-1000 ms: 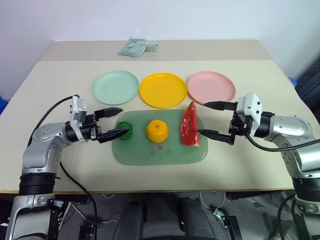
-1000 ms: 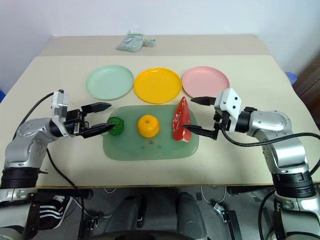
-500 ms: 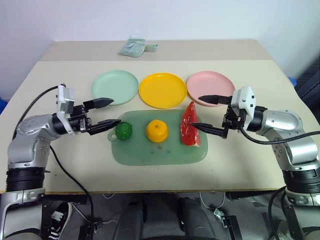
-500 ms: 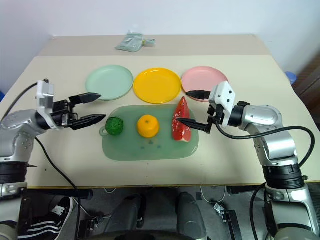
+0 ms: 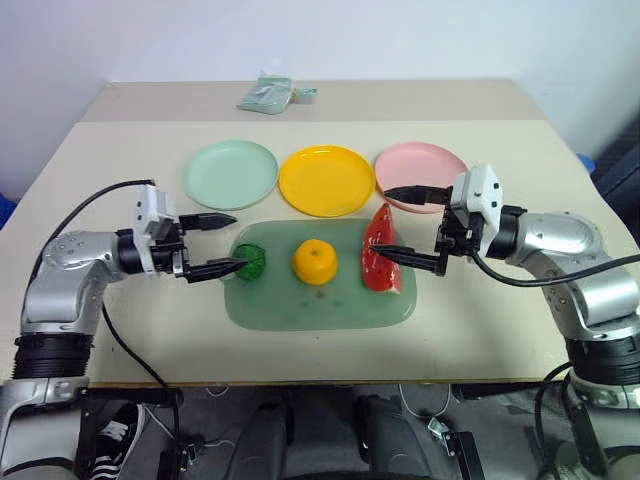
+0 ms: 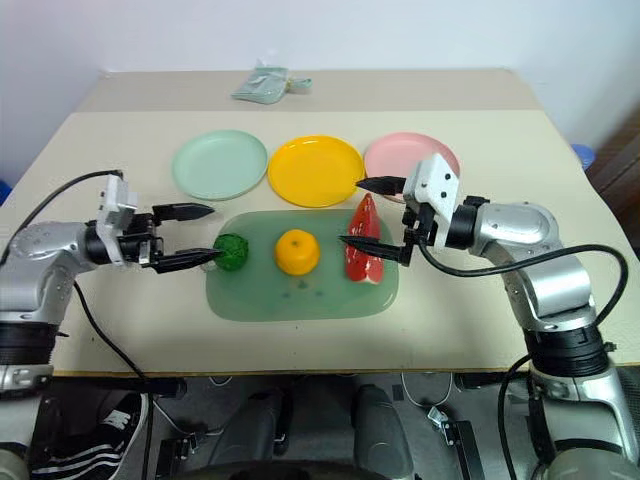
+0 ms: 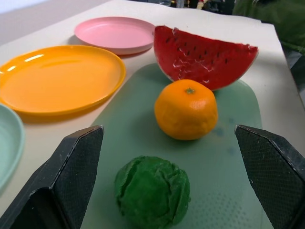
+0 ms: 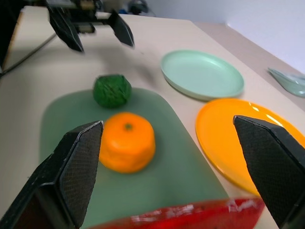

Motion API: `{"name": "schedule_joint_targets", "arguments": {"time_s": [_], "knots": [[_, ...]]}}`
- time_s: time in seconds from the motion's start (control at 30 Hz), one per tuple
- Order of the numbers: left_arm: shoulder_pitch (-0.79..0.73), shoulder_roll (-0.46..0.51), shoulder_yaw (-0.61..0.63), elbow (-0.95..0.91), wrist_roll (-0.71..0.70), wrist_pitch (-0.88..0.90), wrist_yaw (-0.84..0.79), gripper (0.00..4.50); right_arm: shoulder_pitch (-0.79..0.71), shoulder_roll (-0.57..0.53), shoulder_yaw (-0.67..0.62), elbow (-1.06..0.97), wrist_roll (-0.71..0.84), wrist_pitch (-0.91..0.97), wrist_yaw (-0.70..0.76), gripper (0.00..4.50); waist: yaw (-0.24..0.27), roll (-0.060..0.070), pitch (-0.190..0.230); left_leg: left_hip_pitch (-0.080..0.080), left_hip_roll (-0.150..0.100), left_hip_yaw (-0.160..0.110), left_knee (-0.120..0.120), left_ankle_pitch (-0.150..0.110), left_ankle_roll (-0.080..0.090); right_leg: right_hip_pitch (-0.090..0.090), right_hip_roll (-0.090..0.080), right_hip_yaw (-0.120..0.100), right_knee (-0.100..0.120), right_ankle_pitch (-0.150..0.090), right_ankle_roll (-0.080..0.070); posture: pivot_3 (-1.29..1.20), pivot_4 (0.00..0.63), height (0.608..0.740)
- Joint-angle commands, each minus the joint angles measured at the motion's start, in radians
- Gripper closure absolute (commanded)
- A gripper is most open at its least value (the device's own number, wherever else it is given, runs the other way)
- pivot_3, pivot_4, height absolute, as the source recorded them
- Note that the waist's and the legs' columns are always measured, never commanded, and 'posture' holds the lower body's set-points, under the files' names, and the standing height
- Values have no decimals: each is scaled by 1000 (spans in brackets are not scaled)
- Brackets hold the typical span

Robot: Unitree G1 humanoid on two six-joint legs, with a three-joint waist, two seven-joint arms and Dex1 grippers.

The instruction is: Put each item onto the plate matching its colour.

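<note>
Green ball [image 5: 248, 262], orange [image 5: 314, 262] and watermelon wedge [image 5: 380, 252] on the green board [image 5: 300, 305]. Three plates [image 5: 325, 180] just beyond. Left fingers [image 5: 222, 243] apart beside the ball; right fingers [image 5: 398, 224] apart around the wedge.

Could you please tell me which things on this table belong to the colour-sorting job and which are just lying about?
Job: green leafy ball, orange, watermelon wedge; mint plate, yellow plate, pink plate.
Lying about: green board under the toys, pale packet at the far edge.
</note>
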Motion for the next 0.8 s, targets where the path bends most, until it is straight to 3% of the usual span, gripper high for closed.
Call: {"name": "schedule_joint_targets", "arguments": {"time_s": [0.03, 0.4, 0.5, 0.57, 0.6, 0.8], "knots": [[-38, -11, -63, 63, 104, -92, 20, 0, -20, -41, -22, -73, 48, 72, 6, 45, -1, -1, 0, 0, 0, 0, 0, 0, 0, 0, 0, 0, 0, 0, 0, 0, 150, 740], [-117, -107, -152, 257, 262, -236, 119, 0, 28, -122, -19, -186, 144, 247, 18, 45, -2, 0, 0, 0, 0, 0, 0, 0, 0, 0, 0, 0, 0, 0, 0, 0, 150, 740], [-134, -122, -161, 292, 270, -242, 118, 837, 22, -120, -18, -179, 142, 252, 12, 0, -1, 0, 0, 0, 0, 0, 0, 0, 0, 0, 0, 0, 0, 0, 0, 0, 150, 740], [-153, -138, -142, 312, 258, -242, 134, 1739, 16, -111, -23, -173, 145, 253, 1, 0, 1, 0, 0, 0, 0, 0, 0, 0, 0, 0, 0, 0, 0, 0, 0, 0, 150, 740], [-165, -149, -128, 320, 246, -237, 148, 1910, 10, -102, -27, -166, 152, 260, -10, 0, 1, 0, 0, 0, 0, 0, 1, 0, 0, 0, 0, 0, 0, 0, 0, 0, 150, 740], [-284, -217, -23, 427, 237, -255, 376, 1910, -51, -19, -41, -109, 138, 246, -115, 0, 0, -1, 0, -1, 0, 0, 1, 0, 0, 0, 0, 0, 0, 0, 0, 0, 150, 740]]}}
